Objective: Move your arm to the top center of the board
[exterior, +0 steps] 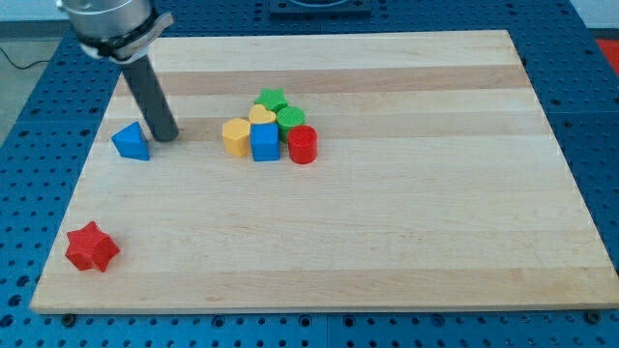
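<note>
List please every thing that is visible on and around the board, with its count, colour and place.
board: 1, light wood, fills most of the view
blue triangle: 1, upper left
red star: 1, lower left
cluster above centre, blocks close together:
green star: 1, top
yellow heart: 1
green block: 1, shape unclear
yellow block: 1, left
blue cube: 1
red cylinder: 1, right
my tip: 1, dark, just right of the blue triangle

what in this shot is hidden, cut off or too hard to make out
1. Arm: camera view, cut off by the view's top edge; only the grey collar and dark rod show. My tip sits just right of the blue triangular block; contact cannot be told.
2. Green star block and yellow heart block: lower parts hidden, the star's by the heart and green round block in front, the heart's by the blue cube and yellow block.
3. Green round block: partly hidden behind the red cylinder.
</note>
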### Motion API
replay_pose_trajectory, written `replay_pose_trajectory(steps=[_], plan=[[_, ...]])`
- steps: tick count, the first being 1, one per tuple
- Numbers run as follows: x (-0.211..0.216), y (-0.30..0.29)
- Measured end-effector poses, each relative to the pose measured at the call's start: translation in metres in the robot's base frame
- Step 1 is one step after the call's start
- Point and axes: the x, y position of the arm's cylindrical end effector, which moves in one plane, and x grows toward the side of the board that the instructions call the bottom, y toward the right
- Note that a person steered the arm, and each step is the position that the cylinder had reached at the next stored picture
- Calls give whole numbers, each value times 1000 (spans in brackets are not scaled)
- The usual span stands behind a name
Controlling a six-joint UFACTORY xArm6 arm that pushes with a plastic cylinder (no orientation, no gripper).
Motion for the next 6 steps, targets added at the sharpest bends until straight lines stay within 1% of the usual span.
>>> replay_pose_trajectory(steps=[1,2,3,4,5,6], plan=[[-55,33],[-112,81],[-128,120],[-128,120],[-150,119],[-185,144]])
